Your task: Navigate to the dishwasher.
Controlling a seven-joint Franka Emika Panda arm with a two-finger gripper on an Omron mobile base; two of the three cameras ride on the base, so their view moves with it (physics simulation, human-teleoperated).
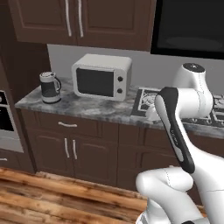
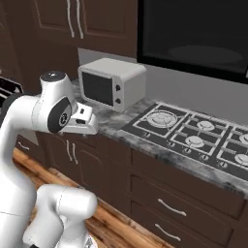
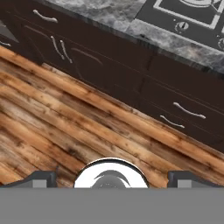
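No nearly black dishwasher front with a thick grey bar handle is in view. The fronts under the counter are reddish-brown wooden doors [image 1: 70, 148] and drawers [image 2: 169, 208] with thin silver handles. My gripper [image 3: 112, 178] hangs over the wood floor [image 3: 65, 127], pointing down, in front of the counter. Its two dark fingertips [image 3: 41, 177] stand far apart with nothing between them, so it is open. My arm is folded close in front of the counter edge [image 2: 111, 127].
A white microwave [image 1: 103, 76] and a dark kettle [image 1: 50, 86] stand on the grey marble counter [image 1: 78, 104]. A gas cooktop [image 2: 193, 131] lies to the right under a black hood [image 2: 193, 34]. A silver oven front [image 1: 6, 124] shows at the far left.
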